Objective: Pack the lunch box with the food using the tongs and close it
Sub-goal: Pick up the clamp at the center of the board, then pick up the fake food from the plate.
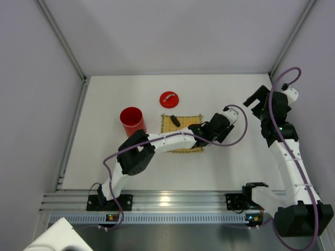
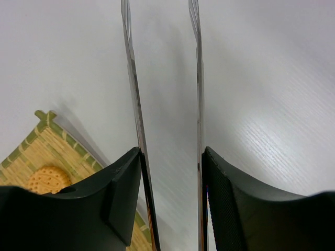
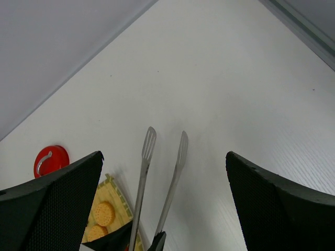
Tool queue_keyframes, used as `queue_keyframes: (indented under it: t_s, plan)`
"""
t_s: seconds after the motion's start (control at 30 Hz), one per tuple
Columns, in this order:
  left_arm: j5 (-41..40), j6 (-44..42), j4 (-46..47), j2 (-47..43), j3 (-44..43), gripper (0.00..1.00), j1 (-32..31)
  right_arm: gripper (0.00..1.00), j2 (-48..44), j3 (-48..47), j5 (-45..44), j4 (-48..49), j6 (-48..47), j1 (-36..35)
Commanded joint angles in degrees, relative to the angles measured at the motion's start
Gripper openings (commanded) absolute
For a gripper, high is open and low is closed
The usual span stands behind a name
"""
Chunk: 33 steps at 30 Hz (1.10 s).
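tongs point(image 2: 134, 94) hinge end hidden behind left gripper point(image 2: 170, 151), blades running out between its jaws, apparently clamped on them, biscuit point(image 2: 48, 179) half cut off on mat point(image 2: 31, 144), right gripper point(image 3: 163, 154) spread wide, lunch box point(image 1: 132, 119) lidless left of mat

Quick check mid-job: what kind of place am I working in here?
Likely a lab robot test cell, not a kitchen: grey panel walls enclose a white table, with an aluminium mounting rail along its near edge.
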State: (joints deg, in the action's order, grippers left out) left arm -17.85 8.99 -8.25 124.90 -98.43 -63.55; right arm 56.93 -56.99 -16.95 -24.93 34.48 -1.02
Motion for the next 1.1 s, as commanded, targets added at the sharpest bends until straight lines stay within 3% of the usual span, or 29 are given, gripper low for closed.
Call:
queue_keyframes:
  t_s: [0.0, 0.33, 0.8, 1.07]
  plan:
    - [-2.1, -0.8, -0.4, -5.5, -0.4, 0.55, -0.3, 1.00, -1.4, -1.7, -1.9, -0.5, -1.1, -0.2]
    - [-7.2, -0.3, -8.4, -13.8, 0.3, 0.55, -0.3, 0.99, -0.9, -1.9, -1.9, -0.2, -1.1, -0.3]
    - [-16.3, 7.6, -24.6, -30.3, 11.4, 0.57, -0.2, 1.00, 0.4, -2.3, 0.2, 0.6, -0.6, -0.2]
    - [-12.3, 14.4, -28.6, -35.1, 18.7, 0.57, 5.2, 0.99, 1.3, -1.3, 1.7, 1.6, -0.1, -0.2]
